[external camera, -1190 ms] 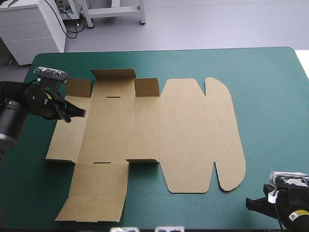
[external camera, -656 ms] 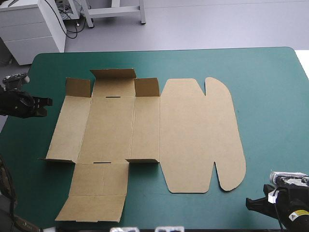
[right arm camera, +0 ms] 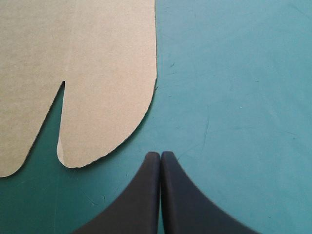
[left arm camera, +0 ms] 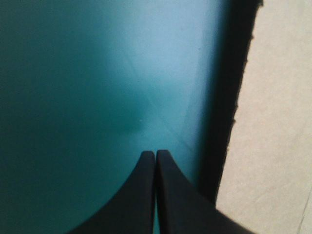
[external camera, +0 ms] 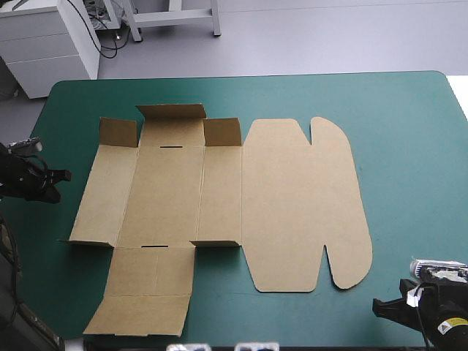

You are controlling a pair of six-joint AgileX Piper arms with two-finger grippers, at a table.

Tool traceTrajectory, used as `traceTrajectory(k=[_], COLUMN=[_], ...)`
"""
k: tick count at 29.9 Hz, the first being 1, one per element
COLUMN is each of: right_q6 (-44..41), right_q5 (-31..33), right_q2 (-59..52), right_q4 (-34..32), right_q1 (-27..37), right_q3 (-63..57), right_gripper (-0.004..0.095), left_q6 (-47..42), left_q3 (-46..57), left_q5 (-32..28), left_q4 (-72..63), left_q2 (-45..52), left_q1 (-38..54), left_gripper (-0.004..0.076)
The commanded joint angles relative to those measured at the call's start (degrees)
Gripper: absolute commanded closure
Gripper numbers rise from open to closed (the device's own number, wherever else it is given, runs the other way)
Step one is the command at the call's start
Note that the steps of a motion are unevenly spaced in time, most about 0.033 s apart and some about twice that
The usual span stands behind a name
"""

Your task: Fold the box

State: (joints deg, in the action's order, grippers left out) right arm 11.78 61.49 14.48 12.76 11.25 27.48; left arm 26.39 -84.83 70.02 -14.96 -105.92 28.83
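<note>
Right, the box (external camera: 219,197) lies flat on the tabletop (external camera: 409,146): stiff, light board; I'd pinch its 9 o'clock edge. My left tool (left arm camera: 155,154), 9 o'clock, and right tool (right arm camera: 160,155), 5 o'clock, are closed, empty.

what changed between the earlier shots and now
The left end effector drew back from over the box's left panel toward the left edge of the teal-green cover. It is now shut and clear of the board. No grip or release is visible. The box lies as before, mostly flat with its far flaps raised. The right end effector stayed shut near the front right corner.
</note>
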Motion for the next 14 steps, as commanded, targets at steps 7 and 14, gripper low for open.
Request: traceTrajectory(k=[7,14], right_q6=[-0.3,-0.3], right_q5=[-3.4,-3.4], right_q2=[0.6,0.6], right_q4=[0.2,0.2], right_q1=[-0.2,-0.2], right_q3=[1.4,1.4], right_gripper=[0.0922,0.0922], left_q6=[-3.5,-2.8], left_q3=[-1.7,-1.7], left_q5=[3.8,3.8], left_q4=[-7.2,-11.1], left_q2=[2.4,2.4], left_q1=[0.0,0.0], left_gripper=[0.073,0.073])
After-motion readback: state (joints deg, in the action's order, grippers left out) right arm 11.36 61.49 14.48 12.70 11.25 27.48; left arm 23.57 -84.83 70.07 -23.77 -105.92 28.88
